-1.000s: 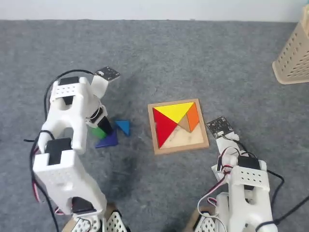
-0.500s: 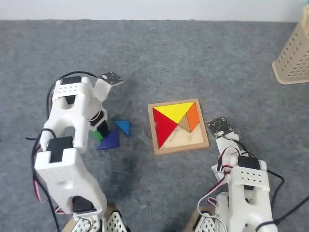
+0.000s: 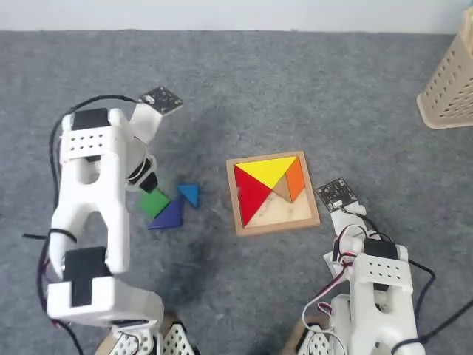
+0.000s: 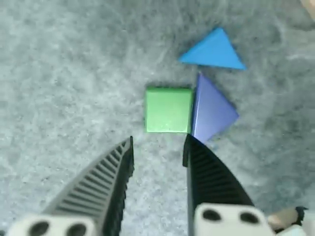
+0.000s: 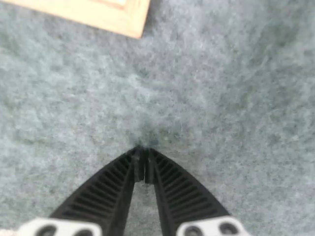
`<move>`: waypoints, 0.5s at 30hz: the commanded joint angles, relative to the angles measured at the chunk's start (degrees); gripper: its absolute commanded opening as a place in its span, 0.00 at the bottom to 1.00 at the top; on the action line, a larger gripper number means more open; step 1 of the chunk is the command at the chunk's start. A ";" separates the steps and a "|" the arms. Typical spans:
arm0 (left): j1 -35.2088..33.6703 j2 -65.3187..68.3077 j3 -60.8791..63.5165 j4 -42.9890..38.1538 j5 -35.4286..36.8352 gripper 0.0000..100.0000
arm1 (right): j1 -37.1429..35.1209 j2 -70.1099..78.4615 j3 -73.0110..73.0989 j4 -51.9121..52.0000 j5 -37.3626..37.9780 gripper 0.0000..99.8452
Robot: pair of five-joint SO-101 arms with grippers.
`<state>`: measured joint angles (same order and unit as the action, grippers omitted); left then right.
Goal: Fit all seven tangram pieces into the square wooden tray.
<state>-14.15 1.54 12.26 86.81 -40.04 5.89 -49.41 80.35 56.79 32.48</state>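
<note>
A green square (image 4: 168, 109) lies flat on the grey carpet, its edge against a purple triangle (image 4: 211, 113). A blue triangle (image 4: 214, 49) lies just beyond them. My left gripper (image 4: 158, 145) hovers open just short of the green square (image 3: 154, 202) and holds nothing. The square wooden tray (image 3: 277, 222) holds a yellow triangle (image 3: 266, 171), a red triangle (image 3: 251, 194) and an orange piece (image 3: 295, 179), with bare wood in its near part. My right gripper (image 5: 142, 155) is shut and empty over the carpet, just off a corner of the tray (image 5: 98, 14).
A beige perforated basket (image 3: 451, 81) stands at the far right edge. Open carpet stretches behind the tray and between the loose pieces and the tray. The right arm's base (image 3: 377, 296) sits near the front, right of the tray.
The left arm has risen straight up from the green square, which now lies fully uncovered. The pieces, the tray and the right arm stay where they were.
</note>
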 commanded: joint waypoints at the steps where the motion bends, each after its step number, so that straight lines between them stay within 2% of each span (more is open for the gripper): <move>1: 0.18 -2.55 -0.66 0.18 0.88 0.16 | 0.84 -0.75 -0.09 -0.57 0.88 0.01; 6: 0.00 6.51 4.53 -8.44 0.88 0.22 | 0.84 -0.75 -0.09 -0.57 0.88 0.01; 10: -0.18 13.45 5.67 -14.51 0.97 0.22 | 0.84 -0.75 -0.09 -0.57 0.88 0.01; 15: -0.97 17.05 5.67 -16.70 0.70 0.22 | 0.84 -0.75 -0.09 -0.57 0.88 0.01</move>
<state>-14.77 18.33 18.15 71.25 -39.69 5.89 -49.41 80.35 56.79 32.48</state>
